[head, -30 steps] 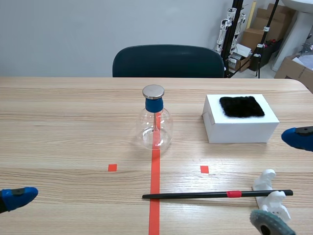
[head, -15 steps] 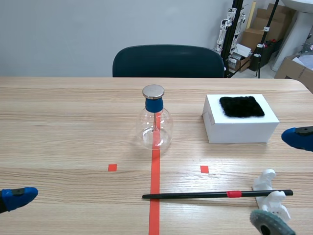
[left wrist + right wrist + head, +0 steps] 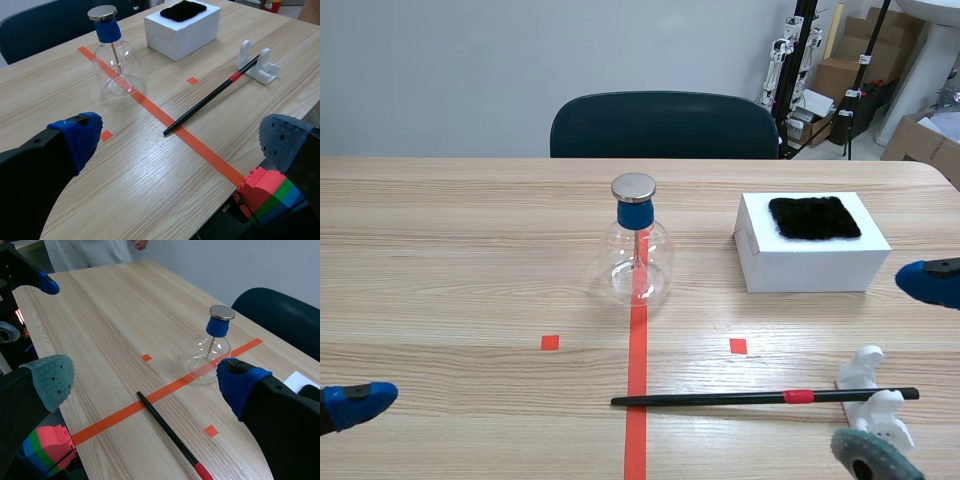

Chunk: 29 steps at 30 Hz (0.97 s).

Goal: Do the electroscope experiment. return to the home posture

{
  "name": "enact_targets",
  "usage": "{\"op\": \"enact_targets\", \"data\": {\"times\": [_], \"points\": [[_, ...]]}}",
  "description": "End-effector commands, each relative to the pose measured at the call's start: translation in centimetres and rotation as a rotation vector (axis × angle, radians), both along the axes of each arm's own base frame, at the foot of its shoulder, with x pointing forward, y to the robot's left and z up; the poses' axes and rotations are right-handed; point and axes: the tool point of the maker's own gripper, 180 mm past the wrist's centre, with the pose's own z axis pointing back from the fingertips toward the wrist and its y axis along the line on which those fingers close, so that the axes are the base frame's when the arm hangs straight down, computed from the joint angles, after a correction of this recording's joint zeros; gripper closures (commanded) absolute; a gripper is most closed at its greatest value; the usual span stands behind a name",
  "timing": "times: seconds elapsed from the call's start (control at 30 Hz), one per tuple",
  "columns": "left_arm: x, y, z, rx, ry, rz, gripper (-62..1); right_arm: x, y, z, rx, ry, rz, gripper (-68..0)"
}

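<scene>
Found left gripper (image 3: pixel 182 142) and right gripper (image 3: pixel 145 380) spread wide, empty. Noted thin black rod (image 3: pixel 720 398) resting on white plastic cradle (image 3: pixel 866 365).

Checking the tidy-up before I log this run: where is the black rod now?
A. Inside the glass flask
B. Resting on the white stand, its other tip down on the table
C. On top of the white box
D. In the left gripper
B: the black rod lies with its red-banded end on the white stand and its other tip on the table, by the tape line.
</scene>
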Motion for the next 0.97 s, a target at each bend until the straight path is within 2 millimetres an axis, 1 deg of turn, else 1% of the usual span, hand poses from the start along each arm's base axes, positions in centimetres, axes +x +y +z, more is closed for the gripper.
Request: {"op": "enact_targets", "data": {"times": [0.0, 0.2, 0.53, 0.93], "points": [[0.1, -0.1, 0.6, -0.022, -0.011, 0.005, -62.3, 0.1, 0.2, 0.8, 0.027, -0.021, -0.001, -57.8], [0.8, -0.1, 0.1, 0.047, 0.023, 0.005, -62.3, 0.1, 0.2, 0.8, 0.027, -0.021, -0.001, -57.8], [1.7, 0.5, 0.8, 0.093, -0.001, 0.014, -62.3, 0.1, 0.2, 0.8, 0.027, -0.021, -0.001, -57.8], [1.7, 0.5, 0.9, 0.092, -0.004, 0.011, -62.3, 0.1, 0.2, 0.8, 0.027, -0.021, -0.001, -57.8]]}}
